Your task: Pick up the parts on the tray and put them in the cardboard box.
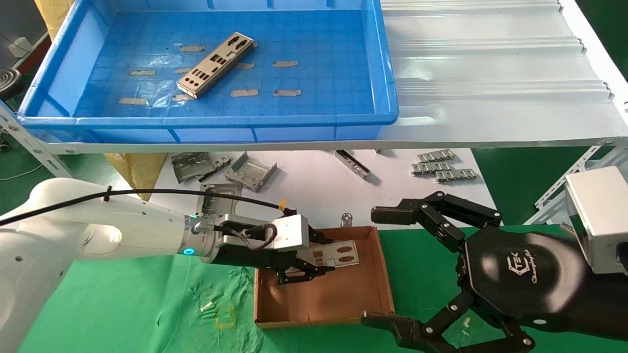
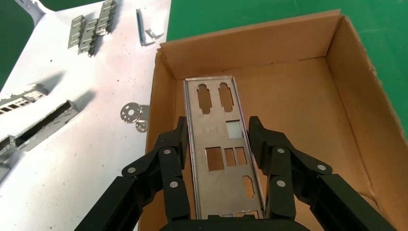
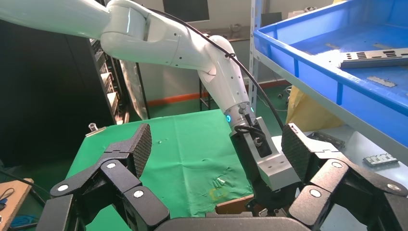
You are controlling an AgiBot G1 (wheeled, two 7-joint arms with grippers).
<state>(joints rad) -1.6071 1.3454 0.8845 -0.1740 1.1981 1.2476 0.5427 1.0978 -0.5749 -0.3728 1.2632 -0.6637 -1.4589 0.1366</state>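
Left hand (image 1: 314, 267) releases one flat silver-grey punched metal plate (image 2: 223, 149) in the brown cardboard box (image 1: 378, 274); recommend opening fully, then withdrawing.

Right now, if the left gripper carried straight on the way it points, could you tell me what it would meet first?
Probably the far wall of the shallow brown cardboard box. The left gripper, opening around a flat silver punched metal plate, points along the box floor toward it; the plate's tip would likely touch first, though depth is unclear.

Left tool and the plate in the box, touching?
Touching. Left wrist view: both fingers touch the long edges of the plate, lying in the cardboard box.
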